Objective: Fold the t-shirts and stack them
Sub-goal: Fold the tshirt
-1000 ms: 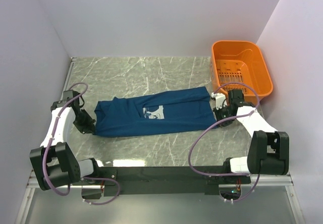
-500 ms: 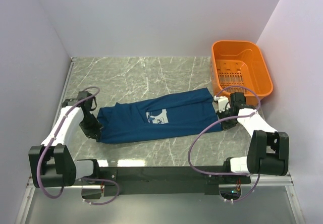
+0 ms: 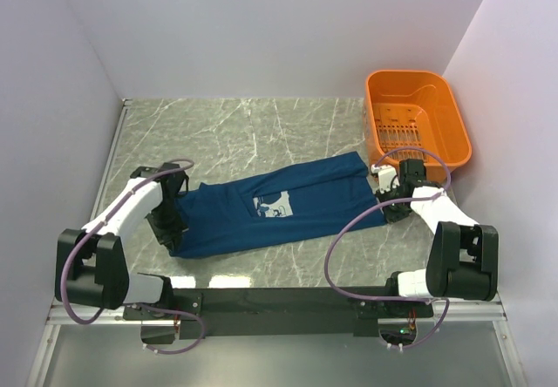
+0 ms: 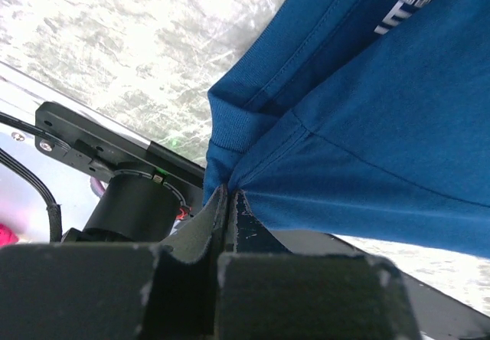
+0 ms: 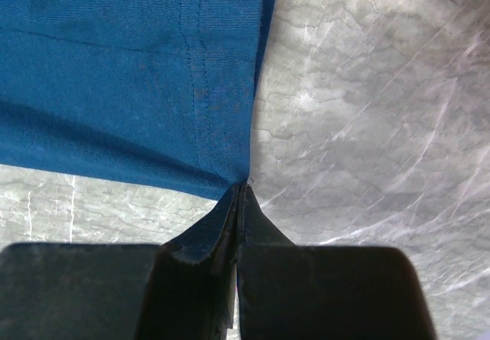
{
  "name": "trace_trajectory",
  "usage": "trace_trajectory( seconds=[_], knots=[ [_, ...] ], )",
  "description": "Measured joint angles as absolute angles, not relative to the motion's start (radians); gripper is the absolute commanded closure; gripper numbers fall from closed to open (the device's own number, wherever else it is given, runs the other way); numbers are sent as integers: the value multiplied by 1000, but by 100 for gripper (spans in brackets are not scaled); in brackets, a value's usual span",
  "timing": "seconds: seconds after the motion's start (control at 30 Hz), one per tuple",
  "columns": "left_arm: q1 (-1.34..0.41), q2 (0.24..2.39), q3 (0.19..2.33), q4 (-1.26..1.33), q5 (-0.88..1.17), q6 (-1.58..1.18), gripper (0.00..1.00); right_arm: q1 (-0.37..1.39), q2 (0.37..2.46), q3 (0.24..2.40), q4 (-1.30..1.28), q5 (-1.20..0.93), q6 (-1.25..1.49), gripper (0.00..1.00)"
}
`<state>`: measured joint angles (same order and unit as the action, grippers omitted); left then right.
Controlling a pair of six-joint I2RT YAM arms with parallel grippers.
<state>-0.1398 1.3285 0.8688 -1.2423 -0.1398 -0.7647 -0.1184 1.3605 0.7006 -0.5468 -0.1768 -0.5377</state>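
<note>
The t-shirt (image 3: 270,208) lies on the table (image 3: 261,134), drawn out into a long blue band at its middle. It is set aslant: the right end is farther from the arm bases, the left end nearer. The pale print (image 3: 272,204) faces up.

Both ends are held. At the left end a bunched fold of cloth, near a stitched seam and a small white mark, is pinched by the left gripper (image 4: 227,202), and its jaws are pressed together on the fabric. The cloth is pulled into tense creases there and looks raised off the table, though how far cannot be told. At the right end the near corner of the hem is nipped by the right gripper (image 5: 239,194) – jaws likewise closed on the cloth, low over the marble. An orange basket (image 3: 408,76) stands in the far right corner, just beyond the right gripper and apart from the shirt.

The step in hand is judged to be the tensioning and squaring of the band before a crosswise fold; no stack is seen yet, so the task is thought to be at an early stage. For the next move both pinches would need to be opened – both ends let go, with the shirt left lying flat on the table.
</note>
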Motion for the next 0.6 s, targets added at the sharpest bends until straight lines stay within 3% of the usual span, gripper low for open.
trace_trajectory(
  seconds=[0.07, 0.1, 0.27, 0.4, 0.6],
  knots=[
    [-152, 1336, 863, -1243, -139, -767, 99, -119, 1361, 701, -546, -181, -542, 100],
    [-158, 1338, 860, -1243, -139, -769, 95, -119, 1360, 700, -546, -184, -545, 100],
    [-177, 1340, 852, -1254, -140, -777, 61, -119, 1360, 699, -547, -192, -552, 93],
    [-196, 1340, 867, -1297, -157, -799, 40, -119, 1350, 699, -556, -203, -564, 77],
    [-219, 1299, 1053, -1318, -186, -832, 24, -123, 1297, 727, -602, -231, -582, 67]
  ],
)
